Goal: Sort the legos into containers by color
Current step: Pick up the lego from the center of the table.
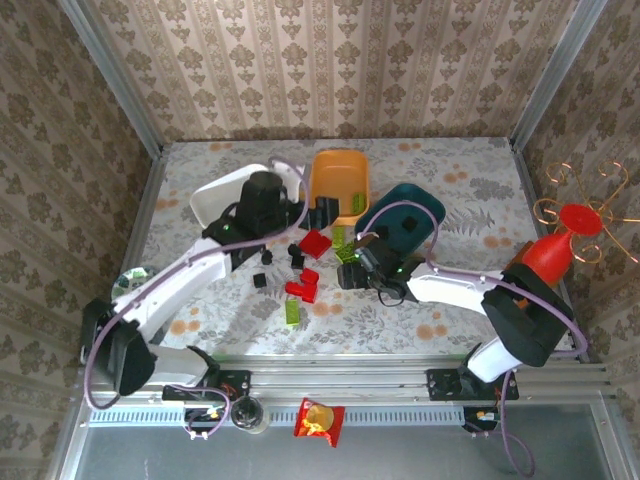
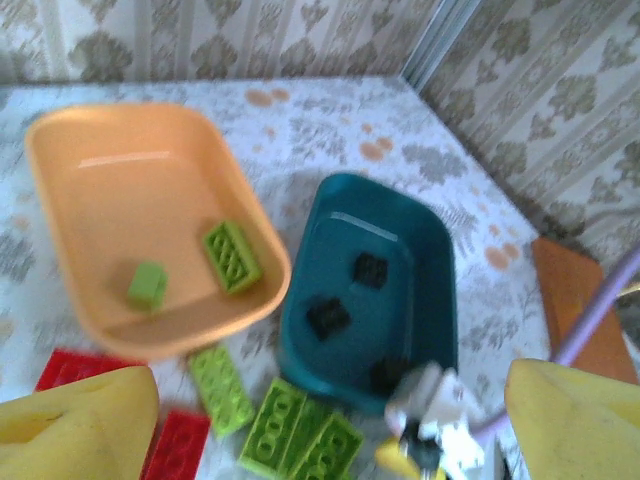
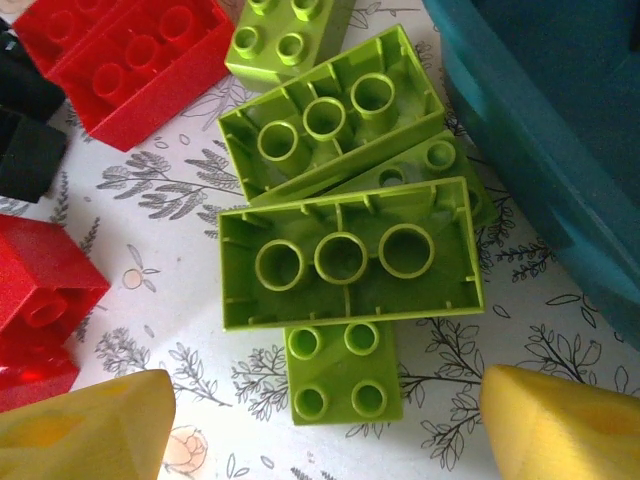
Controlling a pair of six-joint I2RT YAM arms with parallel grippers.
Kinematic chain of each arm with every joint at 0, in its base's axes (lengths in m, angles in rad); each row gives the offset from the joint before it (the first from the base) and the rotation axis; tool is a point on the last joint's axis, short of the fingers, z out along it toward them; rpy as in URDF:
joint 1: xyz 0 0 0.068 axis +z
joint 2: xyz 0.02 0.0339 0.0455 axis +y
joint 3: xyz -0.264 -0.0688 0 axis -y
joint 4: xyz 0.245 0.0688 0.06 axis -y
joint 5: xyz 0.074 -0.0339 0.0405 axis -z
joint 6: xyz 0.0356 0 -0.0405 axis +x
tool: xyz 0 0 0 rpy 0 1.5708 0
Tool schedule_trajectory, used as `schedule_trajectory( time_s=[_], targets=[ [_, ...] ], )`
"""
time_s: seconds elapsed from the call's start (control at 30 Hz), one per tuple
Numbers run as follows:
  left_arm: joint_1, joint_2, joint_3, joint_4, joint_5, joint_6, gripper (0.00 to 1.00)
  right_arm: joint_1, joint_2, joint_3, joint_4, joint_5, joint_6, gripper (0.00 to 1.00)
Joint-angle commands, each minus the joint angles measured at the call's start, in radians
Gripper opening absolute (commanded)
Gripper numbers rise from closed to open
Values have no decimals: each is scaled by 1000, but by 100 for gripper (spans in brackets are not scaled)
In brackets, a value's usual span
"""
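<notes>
left hand [image 2: 325, 410] and right hand [image 3: 325, 400] spread wide, right seemingly over lime legos [image 3: 345, 255].

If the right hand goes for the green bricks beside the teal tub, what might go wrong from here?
1. The upturned lime brick under the open right hand lies against other lime bricks, so closing may catch two or scatter them.
2. The teal tub has its wall right beside that cluster, so the hand could strike or shove it.
3. The left hand hovers open near the same tub, with the right arm close below it, so the arms may collide.
</notes>
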Motion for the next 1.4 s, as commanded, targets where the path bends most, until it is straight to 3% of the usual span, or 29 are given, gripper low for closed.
schedule_trajectory(
  time_s=[0.0, 0.33, 0.5, 0.67, 0.87, 0.97, 1.1, 1.2, 1.37],
  targets=[
    [1, -107, -97, -48, -58, -6, 92, 14, 43, 26, -12, 54, 8, 79],
    [1, -295, -277, -105, -98, -61, 92, 27, 154, 64, 26, 92, -23, 68],
    [1, -342, -317, -142, -116, -73, 92, 26, 184, 98, -25, 63, -41, 48],
    [6, -387, -345, -161, -124, -73, 92, 25, 83, 42, -57, -124, -25, 35],
    [16, -402, -351, -165, -121, -60, 94, -44, -70, -16, -83, -489, 14, 32],
    [24, -417, -360, -151, -117, -60, 100, -101, -115, -48, -55, -657, 49, 31],
    [60, -458, -401, -94, -71, -80, 100, -124, -139, -48, 3, -834, 102, 31],
    [92, -480, -416, -77, -35, -92, 100, -125, -139, -27, 57, -886, 157, 31],
    [116, -504, -425, -77, -10, -102, 100, -143, -143, 88, -18, -838, 113, 32]
  ],
)
